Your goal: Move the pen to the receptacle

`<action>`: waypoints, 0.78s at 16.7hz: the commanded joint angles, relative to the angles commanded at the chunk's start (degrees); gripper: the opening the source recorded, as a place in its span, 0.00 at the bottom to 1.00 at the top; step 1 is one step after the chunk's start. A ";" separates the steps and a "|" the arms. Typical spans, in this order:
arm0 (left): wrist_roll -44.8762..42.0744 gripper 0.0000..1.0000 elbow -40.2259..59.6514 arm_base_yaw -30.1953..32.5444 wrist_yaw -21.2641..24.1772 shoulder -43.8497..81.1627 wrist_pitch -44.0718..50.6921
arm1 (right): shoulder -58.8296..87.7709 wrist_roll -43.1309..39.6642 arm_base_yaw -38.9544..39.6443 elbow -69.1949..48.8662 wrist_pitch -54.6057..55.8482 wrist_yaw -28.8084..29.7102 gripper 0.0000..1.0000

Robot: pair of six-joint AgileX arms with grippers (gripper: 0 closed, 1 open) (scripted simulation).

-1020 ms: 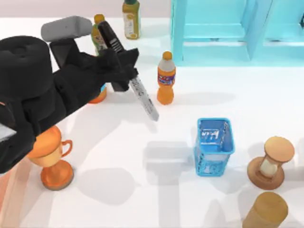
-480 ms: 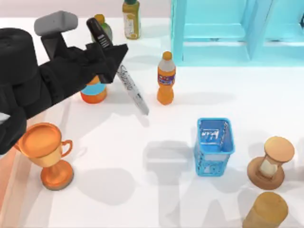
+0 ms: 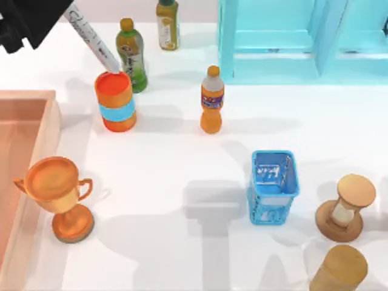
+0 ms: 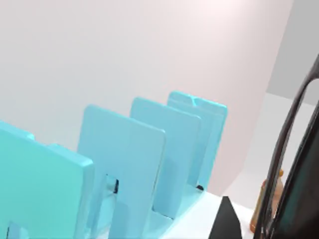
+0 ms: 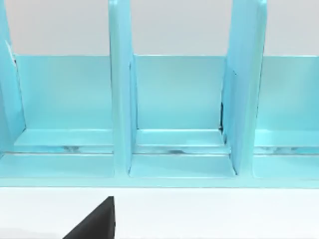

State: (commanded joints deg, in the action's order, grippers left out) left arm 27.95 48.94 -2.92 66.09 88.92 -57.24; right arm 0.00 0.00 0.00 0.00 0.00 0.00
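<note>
the receptacle [image 3: 24,157] sits at my worktop's left edge. my left gripper [image 3: 27,21], top-left corner, grips the pen [image 3: 94,42], which slants toward the orange can [image 3: 115,102], outside the receptacle.

Smooth matt white desk [image 3: 170,182]; light wooden box [image 3: 24,151]; glossy orange trophy [image 3: 57,194]; blue plastic mesh basket [image 3: 274,187]; wooden hourglass [image 3: 345,207].
</note>
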 joint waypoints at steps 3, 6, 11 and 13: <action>0.87 0.00 1.87 -11.58 16.16 3.96 -7.93 | 0.00 0.00 0.00 0.00 0.00 0.00 1.00; 2.20 0.00 1.96 -22.94 30.67 7.98 -13.57 | 0.00 0.00 0.00 0.00 0.00 0.00 1.00; 2.27 0.00 2.00 -37.02 46.60 11.67 -20.44 | 0.00 0.00 0.00 0.00 0.00 0.00 1.00; 1.66 0.00 2.36 -39.58 49.42 11.91 -22.13 | 0.00 0.00 0.00 0.00 0.00 0.00 1.00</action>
State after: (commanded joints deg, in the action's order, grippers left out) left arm 29.61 51.29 -42.50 115.51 100.83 -79.37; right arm 0.00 0.00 0.00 0.00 0.00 0.00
